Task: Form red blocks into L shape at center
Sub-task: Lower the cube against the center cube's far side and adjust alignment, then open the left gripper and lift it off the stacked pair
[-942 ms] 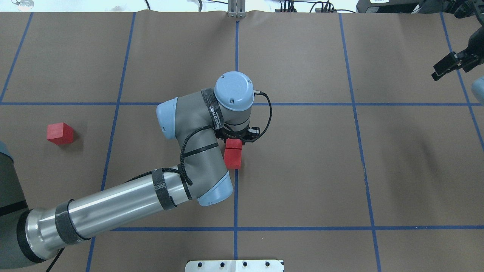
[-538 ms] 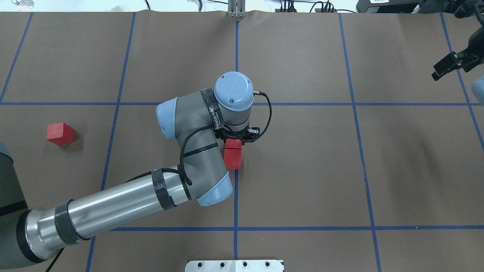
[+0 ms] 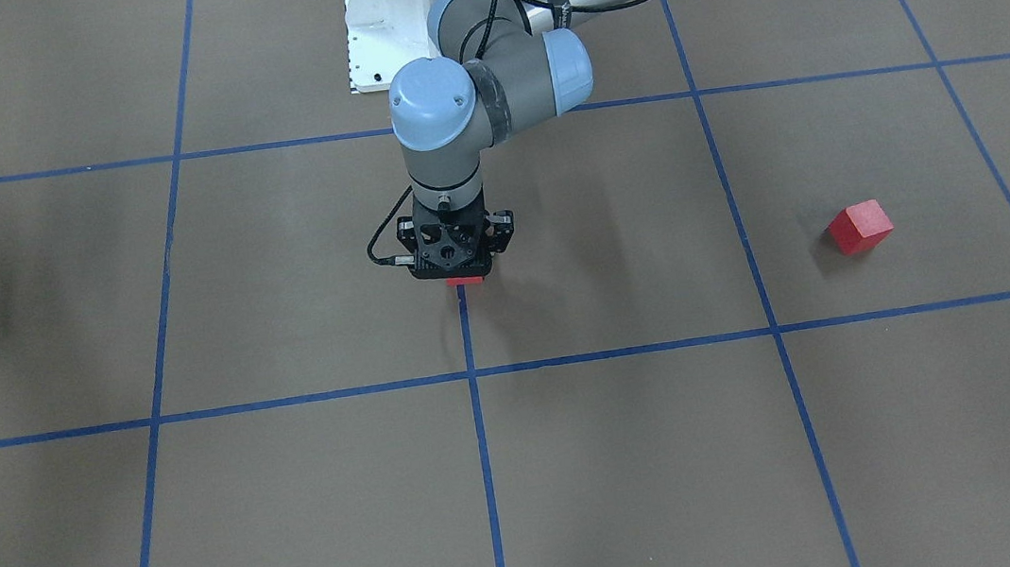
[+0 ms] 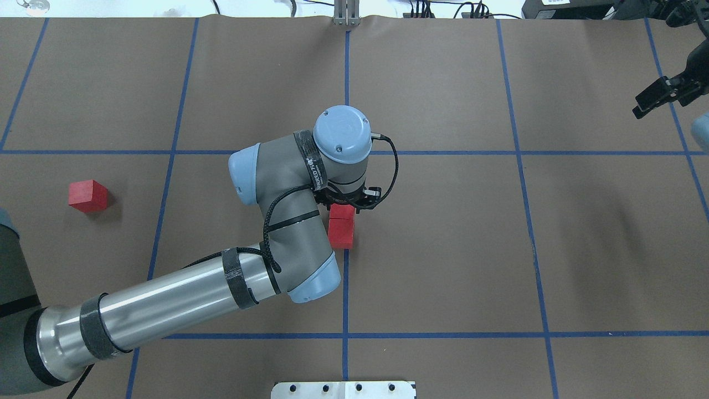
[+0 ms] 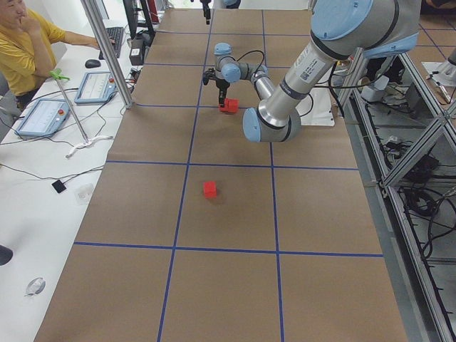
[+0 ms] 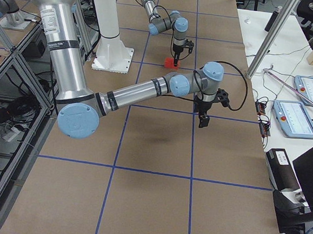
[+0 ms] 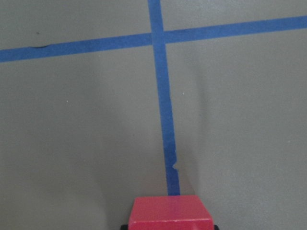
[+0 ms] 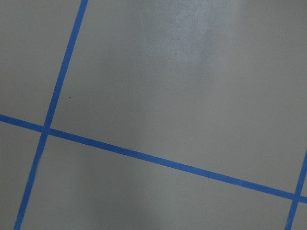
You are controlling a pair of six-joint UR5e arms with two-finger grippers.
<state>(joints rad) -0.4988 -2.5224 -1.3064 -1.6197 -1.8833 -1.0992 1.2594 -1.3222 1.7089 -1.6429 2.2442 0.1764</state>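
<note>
My left gripper (image 4: 344,207) points straight down at the center (image 4: 345,266), shut on a red block (image 4: 343,212) that rests on the brown surface. In the left wrist view this block (image 7: 171,211) fills the bottom edge, with a black fingertip touching each side. A second red block (image 4: 340,234) lies directly against it on the robot's side, on the long blue tape line. The third red block (image 4: 87,195) sits alone far to the left (image 3: 860,227). My right gripper (image 4: 664,95) hangs open over the far right edge, holding nothing.
Blue tape lines (image 4: 520,152) split the brown surface into large squares. A white mounting plate (image 4: 343,389) sits at the near edge. A person (image 5: 21,43) sits at a side desk with tablets. The right wrist view shows only bare surface (image 8: 192,72).
</note>
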